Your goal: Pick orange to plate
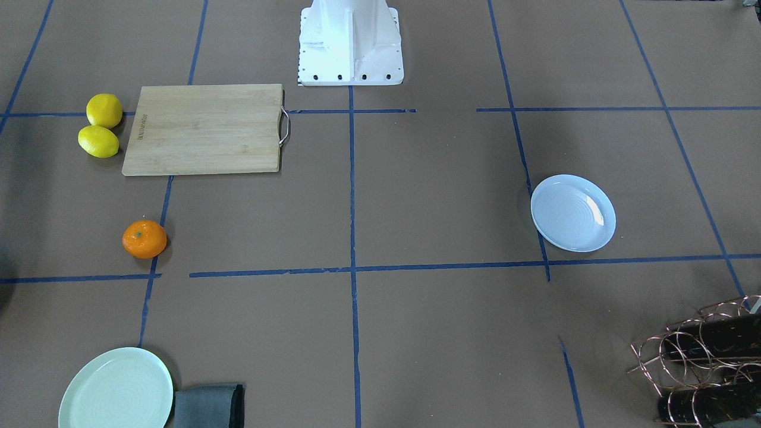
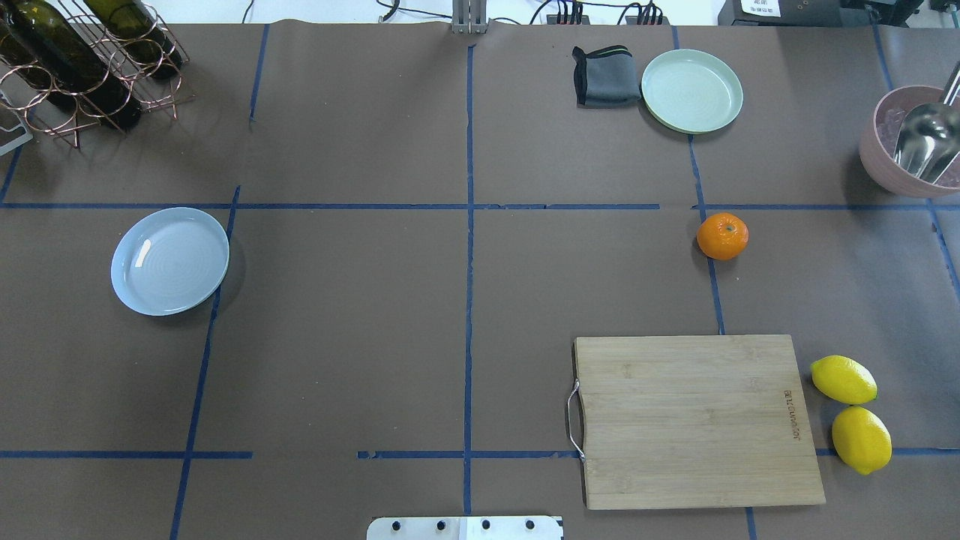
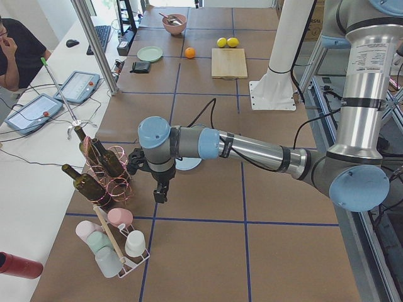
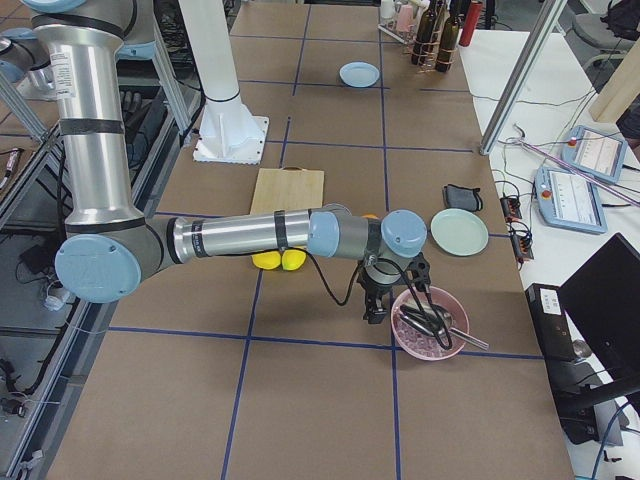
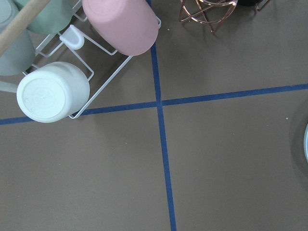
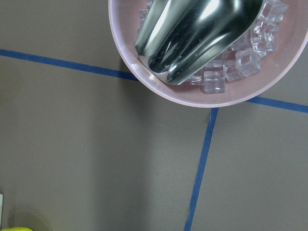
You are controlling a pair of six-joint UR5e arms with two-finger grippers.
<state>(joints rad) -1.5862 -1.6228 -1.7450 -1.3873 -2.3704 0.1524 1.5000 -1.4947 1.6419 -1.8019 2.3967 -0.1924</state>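
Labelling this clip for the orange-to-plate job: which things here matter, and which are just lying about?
Job: orange; pale blue plate.
Lying about: two lemons; cutting board; mint-green plate; grey cloth; pink bowl of ice; metal scoop; bottle rack; cup rack.

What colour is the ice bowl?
The bowl is pale pink; the right wrist view shows it best.

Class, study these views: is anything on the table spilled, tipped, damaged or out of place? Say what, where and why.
Nothing stands out. The orange sits whole on the table, the plate lies flat and empty, the lemons rest beside the cutting board, and the ice is all inside the pink bowl.
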